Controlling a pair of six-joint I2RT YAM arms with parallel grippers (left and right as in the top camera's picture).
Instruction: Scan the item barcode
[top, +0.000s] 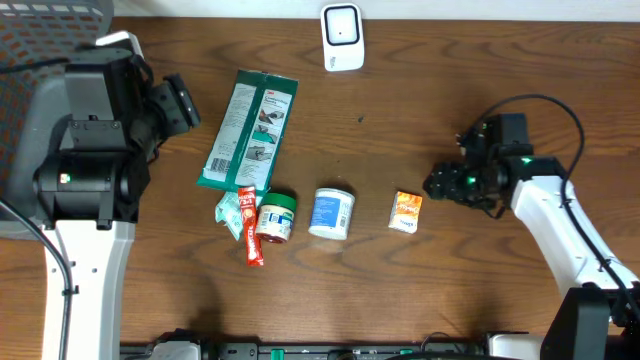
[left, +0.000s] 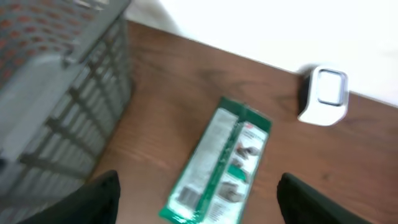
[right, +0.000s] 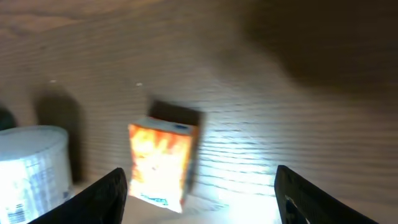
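A brown wooden table carries everything, with a grey mesh basket off to one side of the left gripper. That gripper hangs with its fingers spread wide and nothing between them. The long green package lies flat just ahead of it, and the white scanner stands farther off, beyond the package. The right gripper is spread apart too, holding nothing. The small orange box sits just in front of its fingertips, untouched. Past the box sit a white tub, a green-lidded jar and a red stick pack.
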